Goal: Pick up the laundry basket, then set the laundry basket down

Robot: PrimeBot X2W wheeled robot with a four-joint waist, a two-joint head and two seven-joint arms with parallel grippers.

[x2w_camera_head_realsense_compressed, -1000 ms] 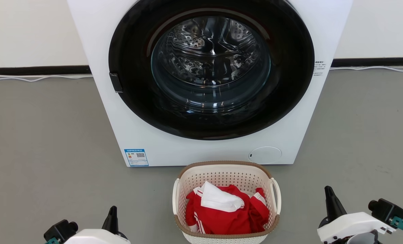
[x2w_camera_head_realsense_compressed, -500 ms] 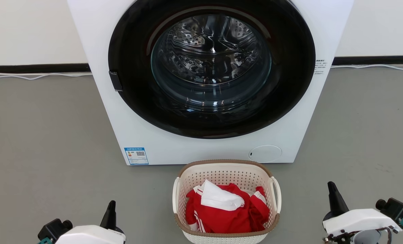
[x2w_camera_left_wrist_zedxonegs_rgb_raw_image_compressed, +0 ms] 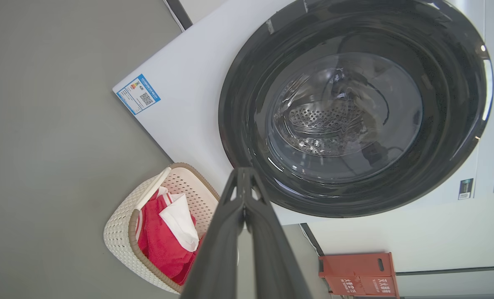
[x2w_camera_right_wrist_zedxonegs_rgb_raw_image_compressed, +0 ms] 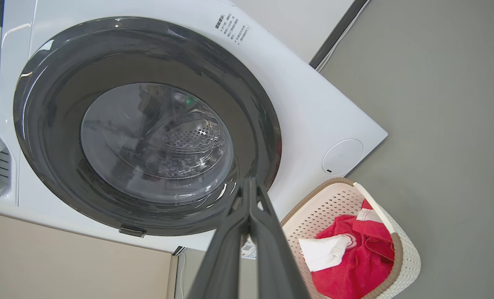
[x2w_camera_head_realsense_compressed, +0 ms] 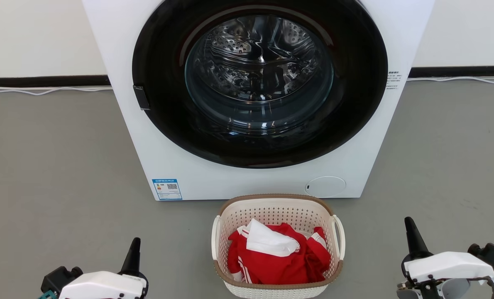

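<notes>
Jaws pressed together and empty on left gripper (x2w_camera_head_realsense_compressed: 135,246) and right gripper (x2w_camera_head_realsense_compressed: 409,227), either side of the laundry basket (x2w_camera_head_realsense_compressed: 272,212), well clear of its handles. Over the last second: slight outward drift of both grippers, small camera shift, basket unmoved on the floor (x2w_camera_head_realsense_compressed: 64,166) before the washing machine (x2w_camera_head_realsense_compressed: 230,182). Fits an approach to lift or a retreat after setting down.

A laundry corner in a plain, sparely fitted room, more test space than lived-in home. A white front-loading washing machine (x2w_camera_head_realsense_compressed: 213,182) with a dark round door (x2w_camera_head_realsense_compressed: 155,62) stands against the far pale wall (x2w_camera_head_realsense_compressed: 35,37) (an energy label (x2w_camera_head_realsense_compressed: 167,189) on its lower left front). Smooth grey floor (x2w_camera_head_realsense_compressed: 56,166) meets a black skirting strip (x2w_camera_head_realsense_compressed: 43,80), a white cable (x2w_camera_head_realsense_compressed: 446,78) running along it. Near the machine's front sits the laundry basket (x2w_camera_head_realsense_compressed: 272,214) with red and white clothes (x2w_camera_head_realsense_compressed: 280,265); an orange-red box (x2w_camera_left_wrist_zedxonegs_rgb_raw_image_compressed: 357,274) stands by the wall
</notes>
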